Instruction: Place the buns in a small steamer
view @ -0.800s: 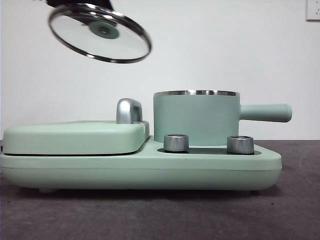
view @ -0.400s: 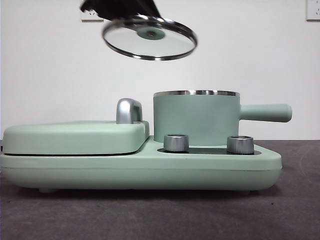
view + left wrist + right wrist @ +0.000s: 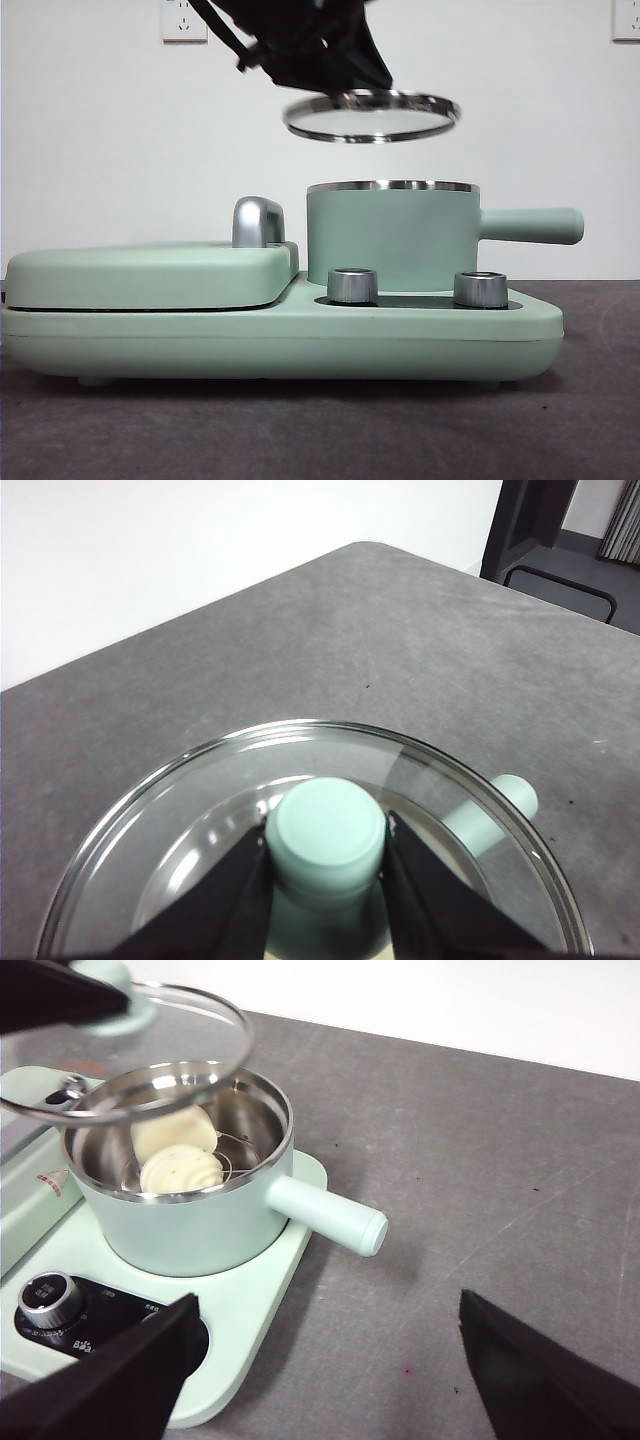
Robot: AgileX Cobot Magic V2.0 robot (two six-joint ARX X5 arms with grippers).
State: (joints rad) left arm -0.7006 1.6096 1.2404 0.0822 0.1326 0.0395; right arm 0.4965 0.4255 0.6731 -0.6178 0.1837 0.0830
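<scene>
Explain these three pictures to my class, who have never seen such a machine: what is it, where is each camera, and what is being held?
This is a robot with two arms at a table. One camera looks level across the table; the other two sit on the wrists. The left gripper holds a glass lid by its green knob, just above the green pot. The pot stands on a green cooker. Inside lie two buns, one smooth, one ridged. The right gripper waits nearby, open and holding nothing.
</scene>
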